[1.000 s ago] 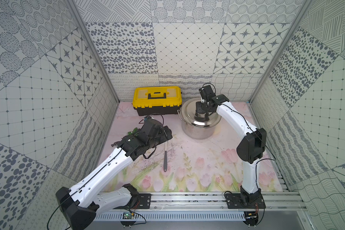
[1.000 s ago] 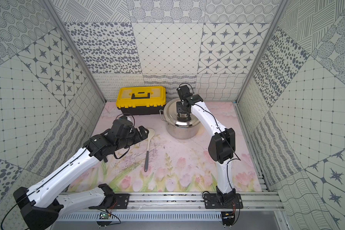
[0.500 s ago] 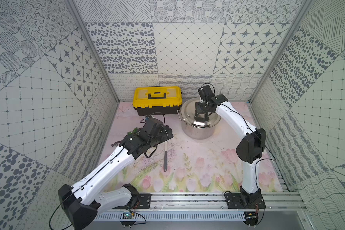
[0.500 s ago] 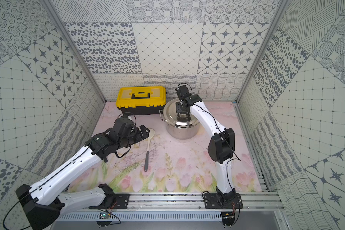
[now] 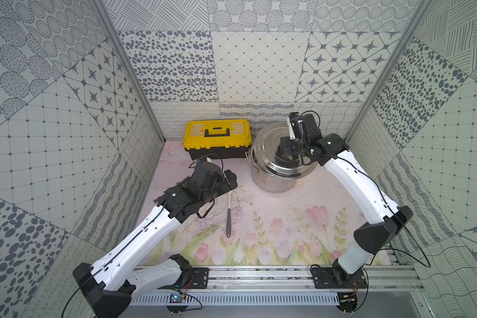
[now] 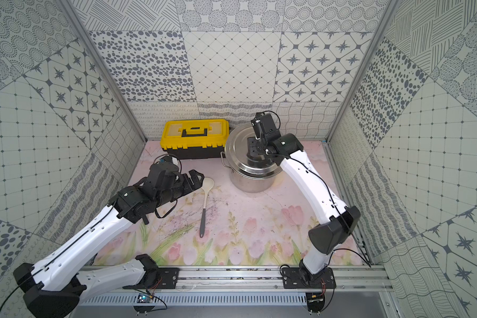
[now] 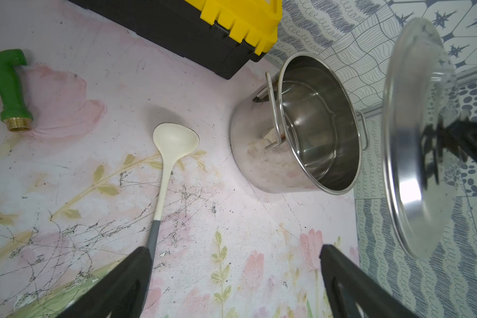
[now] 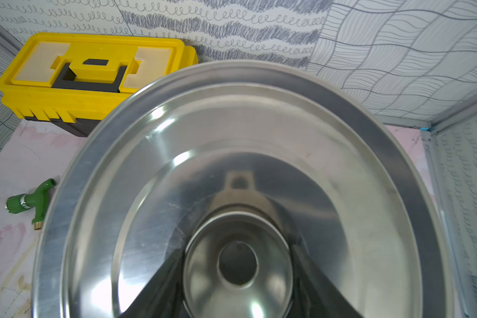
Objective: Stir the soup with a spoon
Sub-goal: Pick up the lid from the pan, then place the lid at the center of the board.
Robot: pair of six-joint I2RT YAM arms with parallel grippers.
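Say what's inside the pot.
The pot shows bare steel walls in the left wrist view, no soup visible. In both top views the raised lid hides its inside.

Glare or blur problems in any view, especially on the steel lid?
Right wrist: bright specular patches on the lid, knob slightly soft. Left wrist: lid blurred near the frame edge, spoon sharp. Both top views: even light, soft shadows, no blur.

Shut yellow toolbox (image 5: 216, 133) with black base and black handle, at the back of the pink floral surface (image 5: 273, 228), against the patterned tile wall (image 5: 259, 68). Green tap (image 7: 7, 85) with brass thread, lying on the surface near the toolbox, apart from it. Round steel lid (image 8: 342, 192), knob up, tilted, raised off the surface
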